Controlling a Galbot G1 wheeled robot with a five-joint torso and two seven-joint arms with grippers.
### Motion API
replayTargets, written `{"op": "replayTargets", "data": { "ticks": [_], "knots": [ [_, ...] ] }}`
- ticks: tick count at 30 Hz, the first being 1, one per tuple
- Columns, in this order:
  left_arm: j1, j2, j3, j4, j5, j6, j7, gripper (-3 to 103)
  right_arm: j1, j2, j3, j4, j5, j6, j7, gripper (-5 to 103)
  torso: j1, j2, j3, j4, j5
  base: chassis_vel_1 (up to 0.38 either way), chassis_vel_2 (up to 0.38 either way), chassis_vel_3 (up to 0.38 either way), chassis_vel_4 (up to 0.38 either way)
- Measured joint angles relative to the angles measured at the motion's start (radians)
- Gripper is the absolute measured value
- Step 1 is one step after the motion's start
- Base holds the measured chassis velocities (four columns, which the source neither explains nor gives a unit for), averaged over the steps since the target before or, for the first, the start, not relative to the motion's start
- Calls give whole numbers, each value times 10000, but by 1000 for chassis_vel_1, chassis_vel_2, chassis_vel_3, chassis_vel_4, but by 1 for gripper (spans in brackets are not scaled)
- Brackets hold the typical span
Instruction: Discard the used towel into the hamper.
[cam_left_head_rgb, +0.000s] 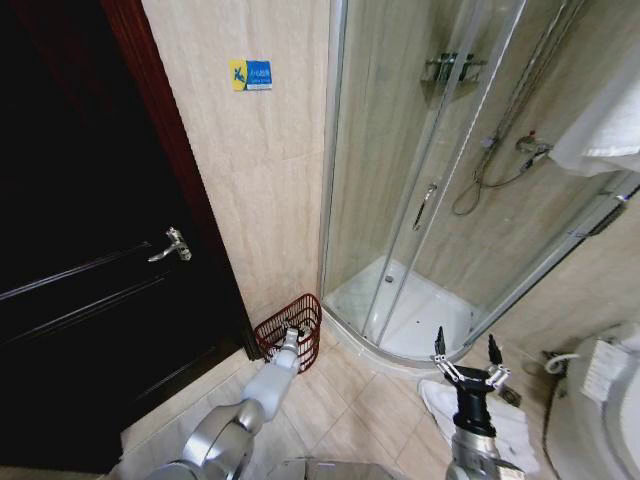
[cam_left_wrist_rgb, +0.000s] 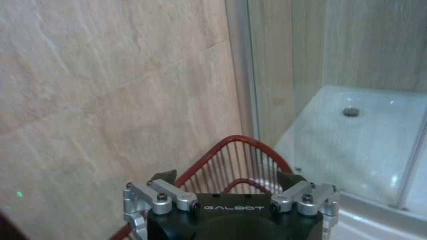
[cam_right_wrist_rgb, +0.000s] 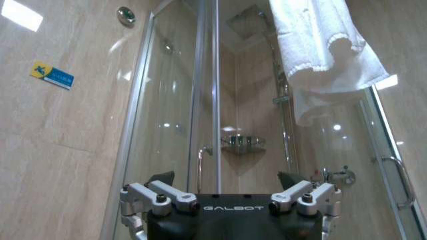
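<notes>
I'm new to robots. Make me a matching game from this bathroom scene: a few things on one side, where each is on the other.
Things:
1. hamper
2. left gripper
3. right gripper
4. hanging towel

Places:
A. draped at the top of the shower glass
B. at the hamper's rim
C. on the floor between door and shower
D. open, above a white cloth on the floor

Pairs: 1-C, 2-B, 3-D, 4-A

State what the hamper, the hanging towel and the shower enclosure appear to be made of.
Hamper: thin red-brown ribs with open gaps, likely coated wire, possibly plastic. Towel: white looped terry cloth, soft folds and a frayed edge. Shower enclosure: clear glass panels, shown by see-through reflections, in shiny metal-looking frames.
</notes>
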Motion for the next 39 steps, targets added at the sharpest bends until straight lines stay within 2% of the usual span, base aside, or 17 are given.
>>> {"op": "replayTargets", "data": {
  "ticks": [5, 8, 9, 12, 14, 17, 18, 20, 21, 25, 26, 29, 30, 33, 34, 36, 39],
  "knots": [
    [596, 536, 209, -1243, 585, 88, -350, 100, -2, 1, 7, 223, -180, 0, 144, 100, 0, 0, 0, 0, 1, 0, 0, 0, 0],
    [1452, 1237, 398, -3161, 529, 647, -267, 100, -7, -14, 12, 429, -470, 0, 423, 100, 1, 0, -1, -1, -1, 0, 0, 0, 0],
    [1452, 1237, 398, -3161, 529, 647, -267, 100, -7, -14, 12, 429, -470, 0, 423, 100, 1, 0, -1, -1, -1, 0, 0, 0, 0],
    [2731, 2168, 374, -5994, -559, 1528, 25, 100, -5, -23, 7, 716, -642, -185, 677, 100, 0, 0, -1, 2, 0, 0, 0, 0, 0],
    [2991, 2315, 313, -6549, -761, 1657, 134, 100, 5, -23, 10, 767, -670, -245, 715, 100, 0, 0, -2, 0, -3, 0, 0, 0, 0],
    [4434, 2925, -296, -9181, -1313, 2177, 601, 100, 79, -52, 40, 1125, -1035, -779, 1187, 100, 0, 0, 0, 1, 0, 0, 0, 0, 0],
    [4434, 2925, -296, -9181, -1313, 2177, 601, 100, 79, -52, 40, 1125, -1035, -779, 1187, 100, 0, 0, 0, 1, 0, 0, 0, 0, 0],
    [5508, 3202, -932, -11022, -1652, 2500, 853, 100, 165, -72, 41, 1421, -1247, -1217, 1528, 100, 0, 0, -1, -1, -1, 0, 0, 0, 0],
    [5508, 3202, -932, -11022, -1652, 2500, 853, 100, 165, -72, 41, 1421, -1247, -1217, 1528, 100, 0, 0, -1, -1, -1, 0, 0, 0, 0],
    [7234, 3401, -2226, -14185, -2400, 2881, 1237, 100, 263, -114, -22, 2043, -1506, -1922, 1874, 100, -1, 0, -1, 1, 0, 0, 0, 0, 0],
    [7234, 3401, -2226, -14185, -2400, 2881, 1237, 100, 263, -114, -22, 2043, -1506, -1922, 1874, 100, -1, 0, -1, 1, 0, 0, 0, 0, 0],
    [8277, 3274, -2855, -15779, -2549, 2985, 1330, 100, 256, -82, -119, 2550, -1672, -2363, 2018, 100, -1, 1, -1, 0, 1, 0, 0, 0, 0],
    [8277, 3274, -2855, -15779, -2549, 2985, 1330, 100, 256, -82, -119, 2550, -1672, -2363, 2018, 100, -1, 1, -1, 0, 1, 0, 0, 0, 0],
    [9247, 3145, -3282, -17209, -2611, 3009, 1321, 100, 166, -117, -256, 3249, -1748, -2802, 2158, 100, -1, 1, -1, 1, -2, 0, 0, 0, 0],
    [9247, 3145, -3282, -17209, -2611, 3009, 1321, 100, 166, -117, -256, 3249, -1748, -2802, 2158, 100, -1, 1, -1, 1, -2, 0, 0, 0, 0],
    [9615, 3116, -3423, -17934, -2722, 2997, 1112, 100, 149, -174, -266, 3580, -1750, -3007, 2219, 100, -2, 1, -2, 0, 1, 0, 0, 0, 0],
    [10020, 2993, -3428, -18956, -3093, 3088, 399, 100, 146, -264, -209, 4045, -1750, -3240, 2340, 100, -2, 1, -2, 0, 1, 0, 0, 0, 0]
  ]
}}
